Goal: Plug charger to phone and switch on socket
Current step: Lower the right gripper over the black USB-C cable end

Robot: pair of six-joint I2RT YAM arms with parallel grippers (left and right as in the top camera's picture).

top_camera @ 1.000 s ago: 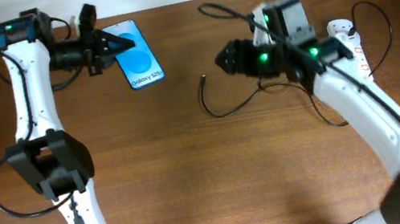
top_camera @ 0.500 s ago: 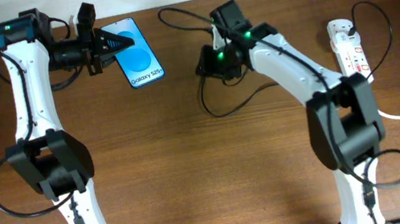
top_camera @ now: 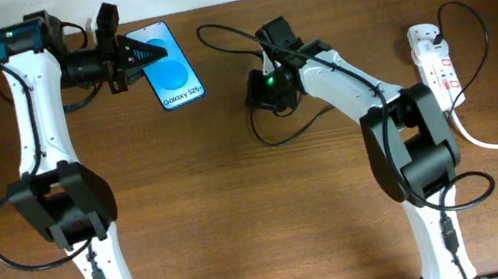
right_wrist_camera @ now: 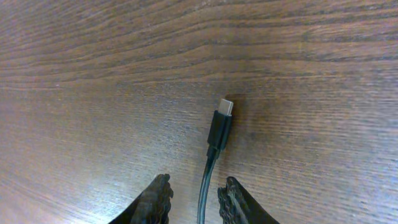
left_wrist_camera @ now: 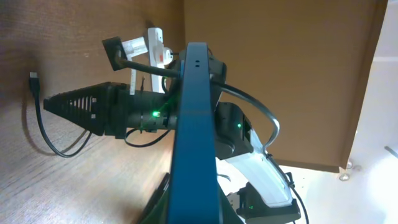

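Both arms reach near the far edge: left gripper (top_camera: 142, 56) pinching the phone (top_camera: 175, 71), right gripper (right_wrist_camera: 196, 196) spread astride the charger (right_wrist_camera: 219, 129).

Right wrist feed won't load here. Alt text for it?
The charger's small black plug lies flat on the wooden table, silver tip pointing away from the camera. The open right gripper straddles its cable just behind the plug.

L arm, white w/ black joints, stretches along the counter's far side, wrist turned to its right; L gripper (top_camera: 136, 57) clamped on black-framed blue-screen phone (top_camera: 174, 71). R arm folded inward, wrist tipped down; R gripper (right_wrist_camera: 196, 199) low, fingers (right_wrist_camera: 158, 200) apart.
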